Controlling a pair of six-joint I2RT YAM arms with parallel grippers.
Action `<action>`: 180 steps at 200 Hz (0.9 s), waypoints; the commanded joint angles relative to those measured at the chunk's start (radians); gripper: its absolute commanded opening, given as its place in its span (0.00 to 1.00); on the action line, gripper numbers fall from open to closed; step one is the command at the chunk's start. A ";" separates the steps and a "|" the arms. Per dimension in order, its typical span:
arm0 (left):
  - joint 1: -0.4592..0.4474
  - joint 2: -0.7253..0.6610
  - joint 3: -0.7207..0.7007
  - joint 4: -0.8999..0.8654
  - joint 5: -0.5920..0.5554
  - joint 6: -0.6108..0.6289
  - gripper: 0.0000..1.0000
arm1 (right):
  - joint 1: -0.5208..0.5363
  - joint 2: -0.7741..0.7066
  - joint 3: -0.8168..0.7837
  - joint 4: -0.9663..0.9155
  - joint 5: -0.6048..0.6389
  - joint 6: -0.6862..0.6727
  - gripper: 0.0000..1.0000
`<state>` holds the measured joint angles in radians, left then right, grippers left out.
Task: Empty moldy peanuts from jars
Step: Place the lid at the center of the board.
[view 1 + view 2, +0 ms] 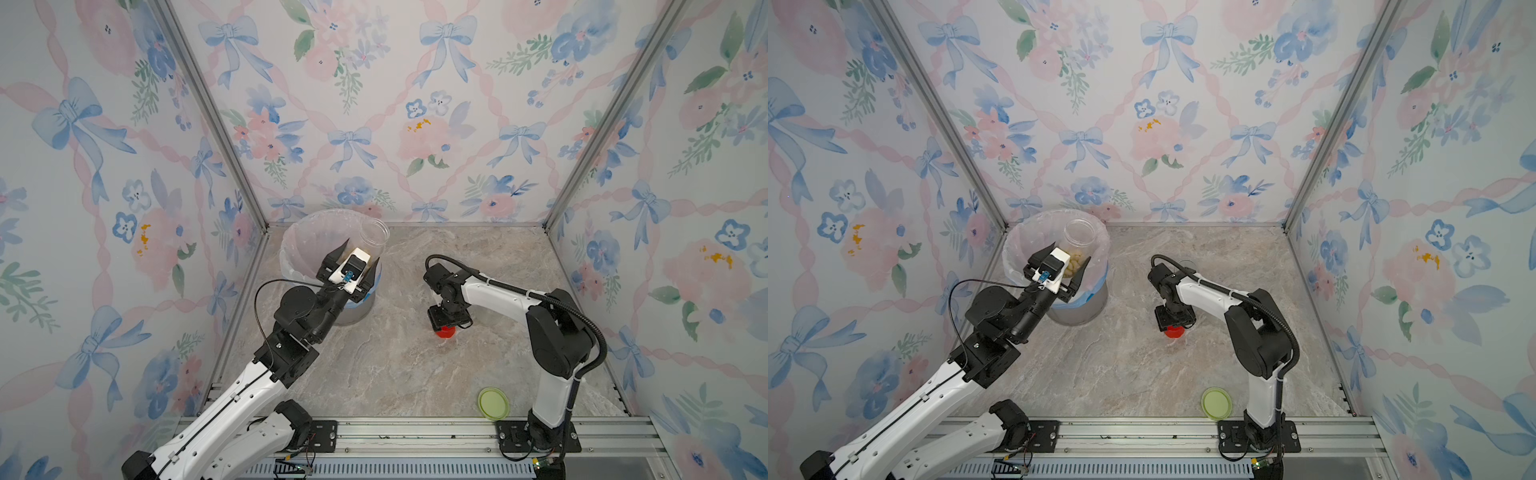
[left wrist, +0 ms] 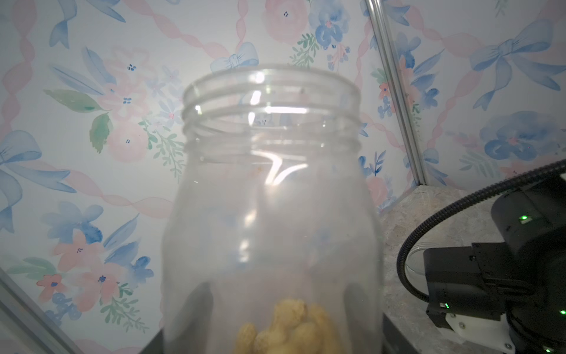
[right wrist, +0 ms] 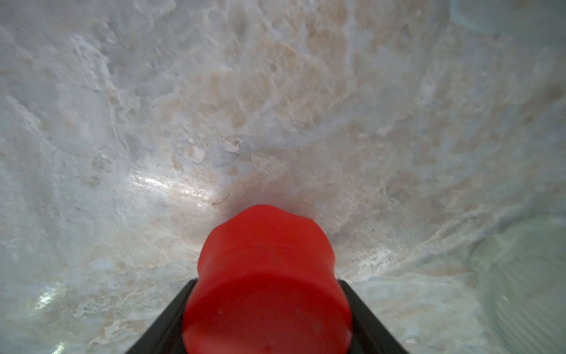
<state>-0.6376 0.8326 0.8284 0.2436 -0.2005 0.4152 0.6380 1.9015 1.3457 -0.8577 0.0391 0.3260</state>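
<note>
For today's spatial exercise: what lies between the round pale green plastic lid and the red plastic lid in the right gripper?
Only bare marbled tabletop lies between the round pale green lid and the red plastic lid, as both top views show.

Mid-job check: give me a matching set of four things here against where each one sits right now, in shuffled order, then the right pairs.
Things:
1. clear jar
2. red lid
3. green lid
4. peanuts

Places:
A. lying flat on the table
B. at the bottom of the jar
C. clamped in the right gripper
D. held by the left gripper over the bin

Pairs: 1-D, 2-C, 3-A, 4-B
</note>
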 commanded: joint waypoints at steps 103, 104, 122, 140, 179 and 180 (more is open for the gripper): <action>0.036 0.023 0.122 -0.103 -0.069 0.045 0.00 | -0.010 -0.001 -0.038 0.030 0.009 -0.005 0.85; 0.036 0.023 0.122 -0.104 -0.070 0.046 0.00 | -0.009 -0.003 -0.037 0.030 0.010 -0.005 0.85; 0.038 0.035 0.142 -0.128 -0.104 0.066 0.00 | -0.006 -0.051 -0.036 0.015 0.018 0.002 0.97; 0.039 0.053 0.173 -0.170 -0.152 0.096 0.00 | -0.001 -0.123 -0.034 -0.005 0.025 0.009 0.97; 0.054 0.093 0.233 -0.255 -0.280 0.196 0.00 | 0.005 -0.240 -0.017 -0.052 0.063 0.008 0.97; 0.055 0.095 0.234 -0.258 -0.282 0.198 0.00 | 0.004 -0.240 -0.017 -0.053 0.064 0.008 0.97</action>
<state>-0.6003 0.9134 1.0103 0.0357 -0.3752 0.5327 0.6369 1.7298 1.3140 -0.8528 0.0601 0.3294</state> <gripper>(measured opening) 0.662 0.974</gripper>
